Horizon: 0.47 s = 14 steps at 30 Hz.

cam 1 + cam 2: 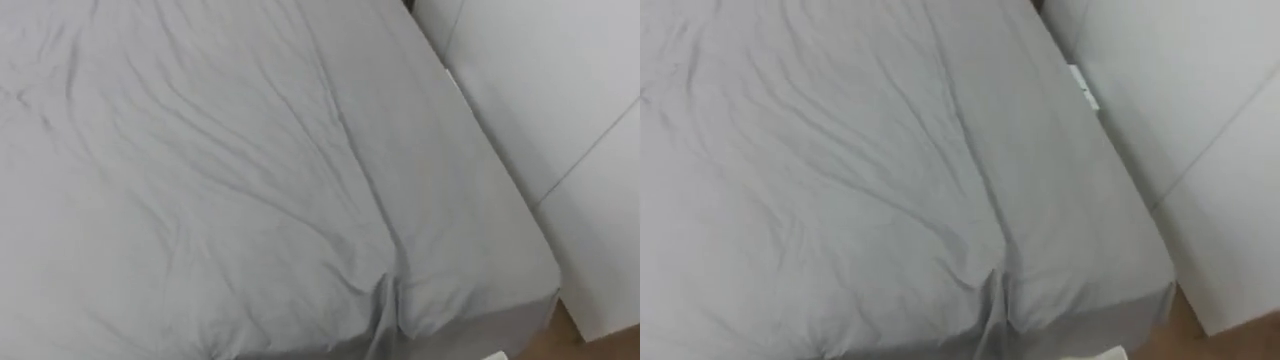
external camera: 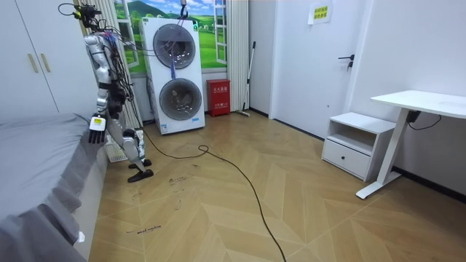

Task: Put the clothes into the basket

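A bed with a wrinkled grey sheet (image 1: 250,180) lies before me, and its right corner (image 1: 1145,285) shows near the bottom right. In the room view I stand upright at the bed's (image 2: 44,160) edge, facing it, with the wardrobe to my right. My left hand (image 2: 97,125) hangs at my side just above the mattress edge. A white slatted basket (image 2: 114,152) stands on the floor behind my legs, next to the bed.
White wardrobe doors (image 1: 560,90) rise close to the bed's right side. Behind me stand a stacked washer and dryer (image 2: 177,76) and a red box (image 2: 218,97). A white nightstand (image 2: 357,142) and desk (image 2: 419,102) are across the wooden floor.
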### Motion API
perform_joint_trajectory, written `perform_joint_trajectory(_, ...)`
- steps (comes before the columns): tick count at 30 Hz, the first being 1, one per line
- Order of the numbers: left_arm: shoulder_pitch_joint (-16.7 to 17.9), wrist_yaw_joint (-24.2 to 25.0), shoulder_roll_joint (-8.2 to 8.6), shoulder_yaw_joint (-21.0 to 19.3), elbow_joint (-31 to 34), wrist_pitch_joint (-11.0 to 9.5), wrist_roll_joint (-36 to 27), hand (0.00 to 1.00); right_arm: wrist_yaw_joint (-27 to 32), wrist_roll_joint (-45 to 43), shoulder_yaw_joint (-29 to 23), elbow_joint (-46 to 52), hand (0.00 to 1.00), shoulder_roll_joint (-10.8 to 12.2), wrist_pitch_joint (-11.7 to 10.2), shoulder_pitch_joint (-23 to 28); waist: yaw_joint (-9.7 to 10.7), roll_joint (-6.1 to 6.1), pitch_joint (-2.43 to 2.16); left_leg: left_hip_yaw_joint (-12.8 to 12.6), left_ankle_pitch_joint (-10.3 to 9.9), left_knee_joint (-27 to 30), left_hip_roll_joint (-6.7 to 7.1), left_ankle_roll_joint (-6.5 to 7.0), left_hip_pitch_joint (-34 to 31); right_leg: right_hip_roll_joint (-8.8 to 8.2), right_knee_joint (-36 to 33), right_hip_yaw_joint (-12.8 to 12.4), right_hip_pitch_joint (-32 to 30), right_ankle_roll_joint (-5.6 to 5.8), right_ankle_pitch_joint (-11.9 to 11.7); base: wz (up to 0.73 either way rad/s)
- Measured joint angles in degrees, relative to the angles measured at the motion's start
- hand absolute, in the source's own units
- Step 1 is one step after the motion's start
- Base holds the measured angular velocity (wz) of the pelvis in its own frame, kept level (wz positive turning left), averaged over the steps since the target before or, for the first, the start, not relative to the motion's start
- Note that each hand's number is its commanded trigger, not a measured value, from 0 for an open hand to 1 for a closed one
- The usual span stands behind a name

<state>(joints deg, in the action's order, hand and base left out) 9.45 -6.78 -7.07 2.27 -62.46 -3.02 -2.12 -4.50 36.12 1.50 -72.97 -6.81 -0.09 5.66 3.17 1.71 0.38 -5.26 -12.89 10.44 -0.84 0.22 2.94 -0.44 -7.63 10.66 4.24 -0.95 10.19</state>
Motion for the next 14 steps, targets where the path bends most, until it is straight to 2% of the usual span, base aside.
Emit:
perform_joint_trajectory(1, 0.0, -0.3, 0.21, -0.6, 0.0, 0.0, 0.2, 0.0, 0.0, -0.3, 0.1, -0.5, 0.0, 0.0, 0.3, 0.0, -0.1, 0.08, 0.07, 0.9, 0.1, 0.0, 0.26, 0.17, 0.0, -0.19, 0.1, 0.7, 0.4, 0.13, 0.1, 0.28)
perform_joint_trajectory(4, 0.2, -1.6, 1.31, -3.3, 0.2, 0.0, 2.3, 0.0, 0.0, -1.8, 0.0, -1.4, 0.0, 0.1, 0.9, -0.1, -0.7, 0.29, 0.17, 1.4, 0.2, 0.0, 0.72, 0.28, 0.3, -0.48, 0.0, 0.9, 0.8, 0.45, 0.5, 0.21)
perform_joint_trajectory(7, 0.3, -2.9, 1.39, -4.2, 0.3, 0.0, 3.5, 0.0, -0.1, -1.9, 0.9, -1.4, 0.0, 0.8, 0.9, -0.1, -1.8, 0.36, 0.21, 1.7, 0.2, 0.0, 0.74, 0.29, 0.3, -0.49, 0.0, 1.1, 0.7, 0.45, 0.5, 0.04)
perform_joint_trajectory(9, 0.3, -4.4, 1.38, -4.3, 0.3, 0.1, 4.9, 0.0, -0.1, -1.9, 1.8, -1.4, 0.0, 0.8, 1.0, 0.0, -2.0, 0.6, 0.01, 2.2, 0.2, 0.0, 0.79, 0.29, 0.3, -0.5, 0.0, 1.4, 0.9, 0.45, 0.5, 0.07)
perform_joint_trajectory(14, 0.3, -5.6, 1.41, -4.3, 0.3, 0.8, 6.8, 0.0, -0.4, -2.8, 2.3, -1.4, 0.0, 0.8, 1.6, -0.6, -1.9, 0.56, -0.06, 2.2, 0.2, 0.0, 0.76, 0.29, 0.5, -0.47, 0.0, 1.6, 1.5, 0.45, 0.5, 0.01)
